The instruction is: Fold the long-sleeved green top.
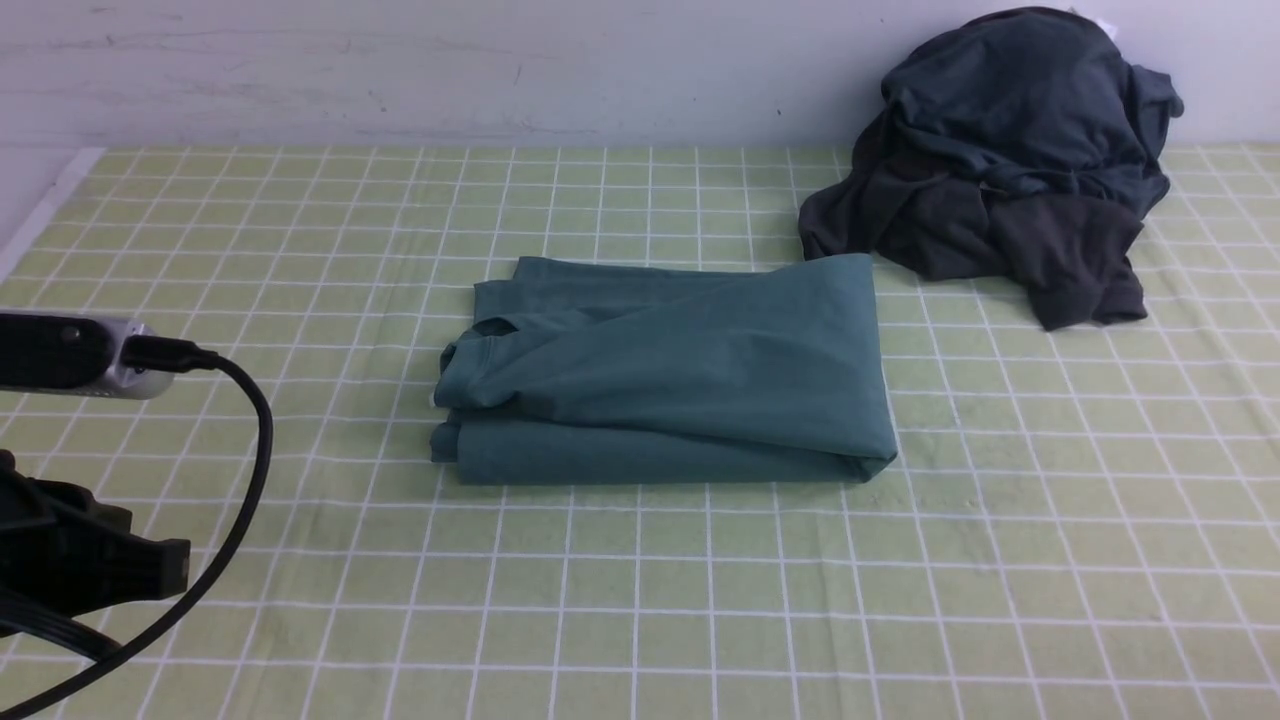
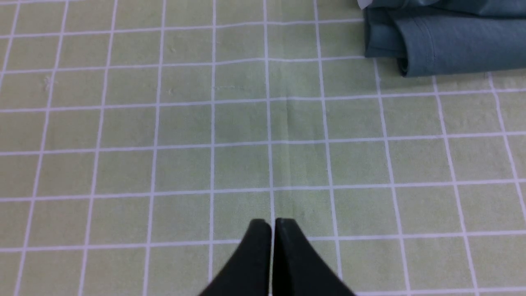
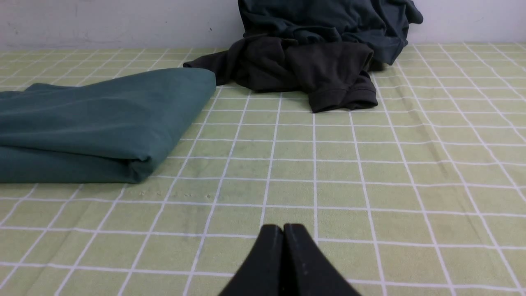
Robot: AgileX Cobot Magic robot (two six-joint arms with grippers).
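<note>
Two piles of clothing sit on the table: one is the green long-sleeved top (image 1: 680, 375), folded loosely and unevenly near the middle of the checked green tablecloth (image 1: 700, 600), and the other is a crumpled heap of dark garments (image 1: 1010, 150) at the far right, against the pale wall (image 1: 400, 70). In that heap I count at least two pieces, a slate-grey one on top and a charcoal one beneath, with a ribbed cuff of the charcoal piece lying out on the cloth toward the near side. The heap's near-left edge comes just beside the folded top's far right corner; whether they touch I cannot tell.

The folded top lies flat in several stacked layers, its collar opening showing at the left end and a rounded fold at the right end.

Both arms are well clear of it. Only the left arm's dark body and a looping black cable (image 1: 240, 480) show from the front, at the lower left edge. From its wrist camera the left gripper (image 2: 272, 224) has its two black fingers pressed almost together with nothing between them, over bare tablecloth, the top's layered corner (image 2: 444, 41) off to one side. The right gripper (image 3: 283, 228) likewise has its two fingers together and empty, over open cloth, with the folded top (image 3: 94, 119) and the dark heap (image 3: 312, 53) beyond it.
</note>
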